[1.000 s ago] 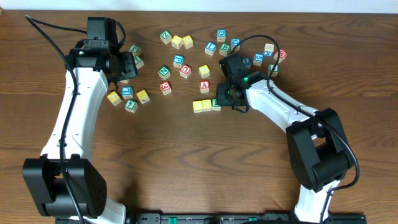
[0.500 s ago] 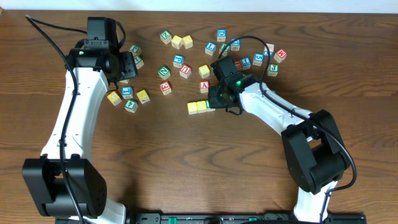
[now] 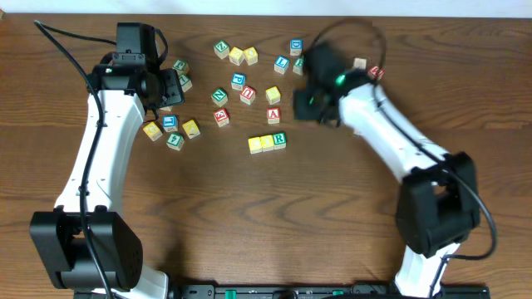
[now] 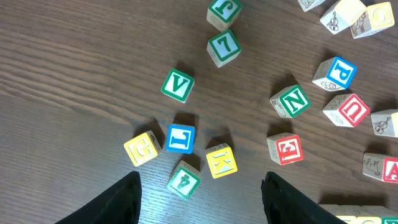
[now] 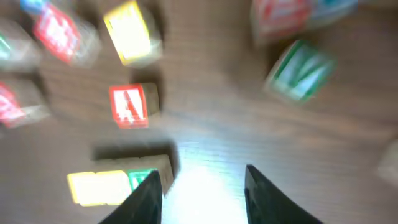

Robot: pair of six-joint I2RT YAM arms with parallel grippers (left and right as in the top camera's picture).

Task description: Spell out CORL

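Observation:
Three cubes stand in a row at mid-table: two yellow-faced cubes (image 3: 255,144) (image 3: 267,143) and the white cube with a green R (image 3: 279,139). In the blurred right wrist view the row (image 5: 118,183) lies by my left fingertip. My right gripper (image 3: 309,104) (image 5: 202,193) is open and empty, up and to the right of the row. A cube with a blue L (image 4: 180,138) (image 3: 169,123) sits in the left cluster. My left gripper (image 3: 172,87) (image 4: 202,199) hovers open above that cluster, holding nothing.
A red A cube (image 3: 273,115) (image 5: 129,104) lies just behind the row. A green V cube (image 4: 178,85) and yellow G (image 4: 142,149) and K (image 4: 221,162) cubes surround the L cube. Several more cubes are scattered along the back (image 3: 249,56).
My right gripper slid the three-cube row leftward, then opened and pulled away up and to the right. The left arm stayed still.

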